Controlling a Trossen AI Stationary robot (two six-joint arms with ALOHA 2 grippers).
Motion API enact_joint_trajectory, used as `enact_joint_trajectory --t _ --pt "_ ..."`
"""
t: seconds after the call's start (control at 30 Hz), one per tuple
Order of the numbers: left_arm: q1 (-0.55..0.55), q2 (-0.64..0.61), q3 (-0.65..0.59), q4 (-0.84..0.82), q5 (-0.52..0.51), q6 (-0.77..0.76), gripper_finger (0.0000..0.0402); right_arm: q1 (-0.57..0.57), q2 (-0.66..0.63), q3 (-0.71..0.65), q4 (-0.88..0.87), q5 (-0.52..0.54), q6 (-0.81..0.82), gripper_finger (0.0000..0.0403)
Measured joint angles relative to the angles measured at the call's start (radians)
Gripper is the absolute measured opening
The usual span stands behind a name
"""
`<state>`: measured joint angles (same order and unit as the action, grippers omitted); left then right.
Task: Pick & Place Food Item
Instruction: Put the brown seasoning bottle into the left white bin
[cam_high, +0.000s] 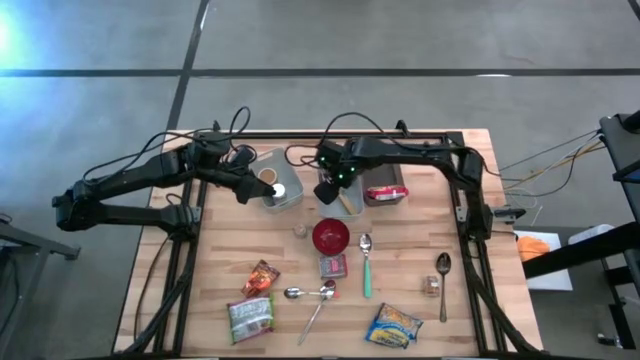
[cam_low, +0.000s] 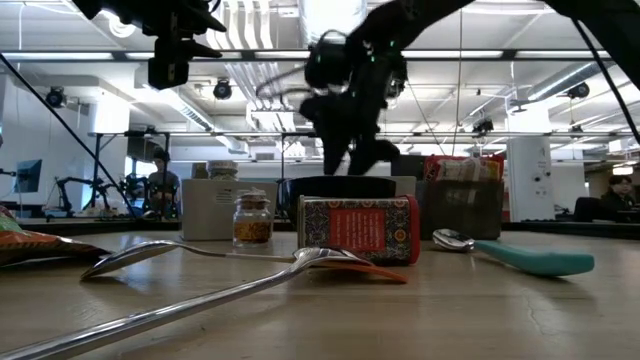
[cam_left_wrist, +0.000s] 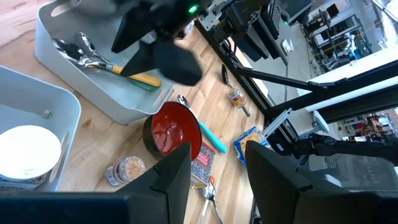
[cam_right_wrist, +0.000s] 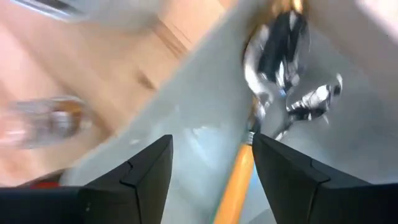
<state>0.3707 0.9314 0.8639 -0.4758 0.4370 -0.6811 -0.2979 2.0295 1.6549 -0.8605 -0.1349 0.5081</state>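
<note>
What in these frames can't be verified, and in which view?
- Bins' contents: low view, mostly hidden behind the bins' own walls.
- Utensils in the grey bin: right wrist view, blurred; only a yellow handle reads clearly.
- Snack packets' labels: high view, too small.
- Left gripper: high view, fingers too small to judge.

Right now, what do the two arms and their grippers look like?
Both arms are dark, nearly black, jointed tubes with loose black cables looping off them near the table's far edge. The right gripper has a green light glowing on its wrist housing; the left gripper shows none. In the wrist views each gripper ends in two flat, angular black fingers.
</note>
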Motion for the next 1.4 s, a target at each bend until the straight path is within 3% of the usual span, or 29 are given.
enact_joint_trajectory --t 0.27,0.53,0.63,0.9,1.4 --pt "0.000 0.000 0.000 0.000 0.000 0.001 0.0157 0.055 -0.135 0.043 -0.025 0.011 0.069 0.0219" --pt "0.000 0.000 0.000 -0.004 0.000 0.002 0.0157 0.164 -0.338 0.015 -0.224 0.208 0.185 0.0219" --pt "0.000 0.000 0.000 -0.004 0.000 0.002 0.0157 0.224 -0.403 -0.012 -0.290 0.221 0.293 0.0219" --pt "0.000 0.000 0.001 -0.009 0.000 0.005 0.0157 0.466 -0.506 -0.150 -0.426 0.217 0.756 0.0219" --pt "0.000 0.000 0.002 -0.005 0.000 0.023 0.0157 0.989 -0.550 -0.420 -0.372 0.150 1.623 0.0219"
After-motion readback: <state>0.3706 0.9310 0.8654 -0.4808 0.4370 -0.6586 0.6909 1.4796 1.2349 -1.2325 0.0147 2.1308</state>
